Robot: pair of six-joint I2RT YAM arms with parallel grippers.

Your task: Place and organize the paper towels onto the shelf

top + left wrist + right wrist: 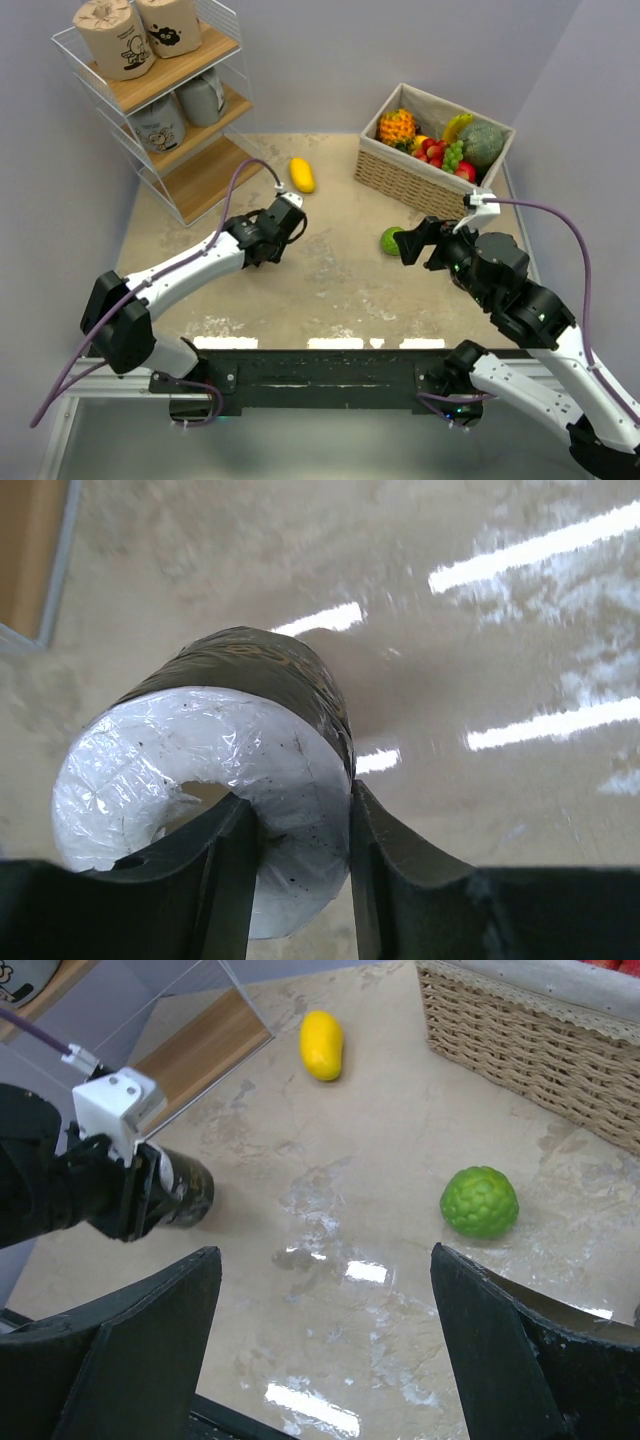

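Dark grey wrapper, white plastic-covered end turned to the left wrist camera: dark grey roll (200, 750), held sideways, just toward nine o'clock of the surface's middle. Pinched through its wall by the left pincer (300, 820), with one finger (225, 880) pushed into the core hole and the other pressed on the outside. A sensible hold, by the look of it: roll perhaps too fat to span whole, and a grip through the core keeping the cylinder from rolling off. Cannot tell from these views whether raised yet or resting on the surface. Off at ten o'clock, the shelf (140, 85): two tan rolls (112, 38) upright on the top board, two pale grey rolls (160, 122) on the middle one, bottom board (205, 175) bare and so probably the slot meant for this one. Level boards, but still worth setting the roll down on its flat end and well back, rather than on its round side. Over toward three o'clock, the right pincer (320, 1350) hanging wide apart and holding nothing, parked just beside the lime (480, 1200), likely kept there out of the left arm's way. Mango (301, 175) at twelve o'clock, near the shelf's low corner and off to one side of the likely path. Basket (400, 175) at one o'clock, well apart from all this.
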